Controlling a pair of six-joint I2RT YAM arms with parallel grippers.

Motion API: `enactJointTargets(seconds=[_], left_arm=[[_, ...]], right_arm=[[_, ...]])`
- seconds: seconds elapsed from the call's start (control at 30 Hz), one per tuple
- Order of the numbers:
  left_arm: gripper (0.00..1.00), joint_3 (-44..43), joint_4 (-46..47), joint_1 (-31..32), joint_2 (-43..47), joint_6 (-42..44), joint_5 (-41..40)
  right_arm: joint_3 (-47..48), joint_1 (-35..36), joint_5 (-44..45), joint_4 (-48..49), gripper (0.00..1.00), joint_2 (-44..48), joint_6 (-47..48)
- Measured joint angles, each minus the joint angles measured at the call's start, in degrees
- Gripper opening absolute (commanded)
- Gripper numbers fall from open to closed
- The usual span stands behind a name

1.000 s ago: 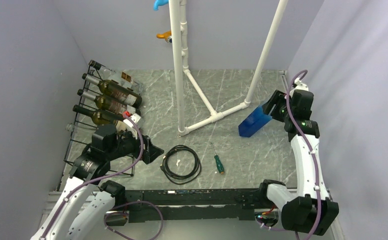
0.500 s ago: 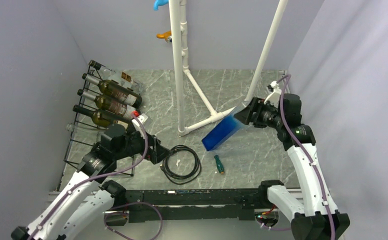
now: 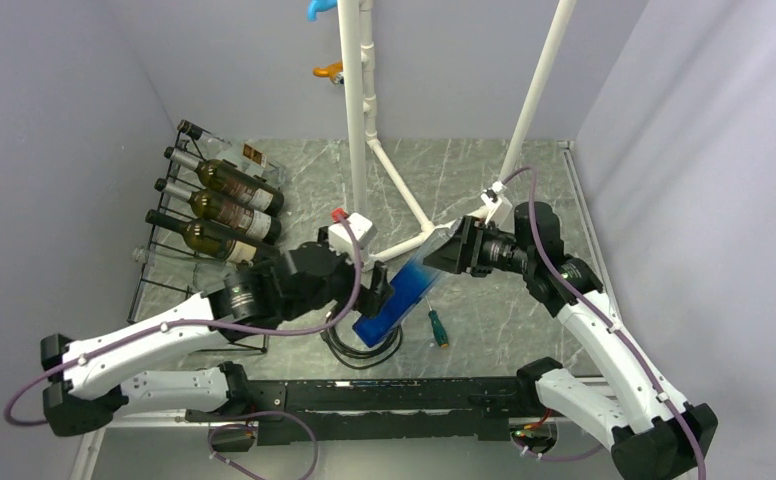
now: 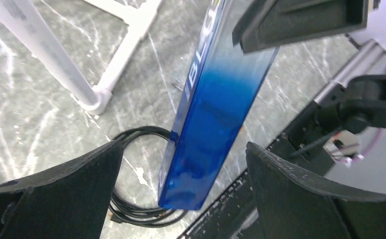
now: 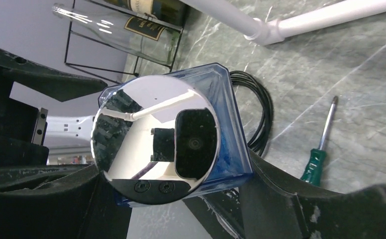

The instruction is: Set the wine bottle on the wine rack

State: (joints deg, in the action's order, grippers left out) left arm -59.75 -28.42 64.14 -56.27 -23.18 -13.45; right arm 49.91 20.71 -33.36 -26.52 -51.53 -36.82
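Wine bottle [image 3: 396,298], the blue square-sided one, hangs tilted over the middle of the table, well apart from the wine rack [image 3: 154,285] on the left. My right gripper [image 3: 444,255] is clamped on its capped end. My left gripper [image 4: 183,147] stands wide, jaws still short of the lower body, touching nothing.

Biggest danger, I judge: right lets go before left closes, and the bottle drops onto the cable coil [image 4: 131,134] below. Smaller one: those glossy flat sides slipping in a crooked pinch.

Pale walls [image 3: 54,120] box us in, grey marbled table [image 3: 524,180] underneath, white pipe frame [image 3: 356,130] just behind. Several bottles [image 3: 226,190] are racked already, and a green-handled screwdriver [image 3: 438,330] lies nearby.
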Motion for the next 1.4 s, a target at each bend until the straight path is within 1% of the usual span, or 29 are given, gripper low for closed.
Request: enactJointTargets(seconds=[0.13, 0.2, 0.3, 0.43, 0.77, 0.9, 1.1, 1.2, 1.27, 1.3, 1.4], left_arm=[[0.99, -5.9, -2.45, 6.05, -6.73, 0.92, -10.78], [1.0, -8.04, -3.61, 8.33, -9.92, 1.53, -14.53], [1.0, -9.92, -4.83, 10.29, -13.86, 2.29, -18.05], [1.0, -11.74, -7.21, 11.37, -17.53, 2.54, -20.57], [0.99, -15.69, -12.48, 11.82, -22.88, 1.88, -24.85], [0.96, -16.48, -14.43, 11.98, -24.06, 0.94, -25.97], [0.88, -16.46, -15.65, 11.98, -24.2, 0.81, -26.43], [0.81, -16.46, -15.87, 12.0, -24.17, 0.83, -26.36], [0.72, -16.39, -15.87, 12.09, -24.17, 0.87, -26.27], [0.64, -16.37, -15.89, 12.11, -24.15, 0.94, -26.16], [0.51, -16.28, -15.8, 12.24, -24.04, 1.01, -25.57]], right_arm=[[-0.96, 2.62, 0.35, 1.86, 0.0, -0.07, -1.66], [-1.16, 3.8, 0.55, 2.91, 0.0, -0.42, -2.47], [-1.27, 5.55, 1.14, 4.48, 0.0, -0.98, -3.52], [-1.4, 7.78, 1.88, 6.45, 0.0, -1.68, -4.66], [-1.4, 13.09, 3.96, 8.61, 0.0, -4.72, -5.95], [-1.4, 14.45, 5.2, 9.01, 0.0, -5.29, -6.29], [-1.4, 16.04, 6.21, 10.38, 0.0, -6.16, -6.86], [-1.4, 16.57, 6.34, 10.82, 0.0, -6.58, -7.39], [-1.4, 16.87, 6.38, 11.02, 0.0, -6.82, -7.69], [-1.4, 16.98, 6.43, 11.15, 0.0, -6.95, -7.85], [-1.4, 17.31, 6.67, 11.52, 0.0, -7.04, -7.96]])
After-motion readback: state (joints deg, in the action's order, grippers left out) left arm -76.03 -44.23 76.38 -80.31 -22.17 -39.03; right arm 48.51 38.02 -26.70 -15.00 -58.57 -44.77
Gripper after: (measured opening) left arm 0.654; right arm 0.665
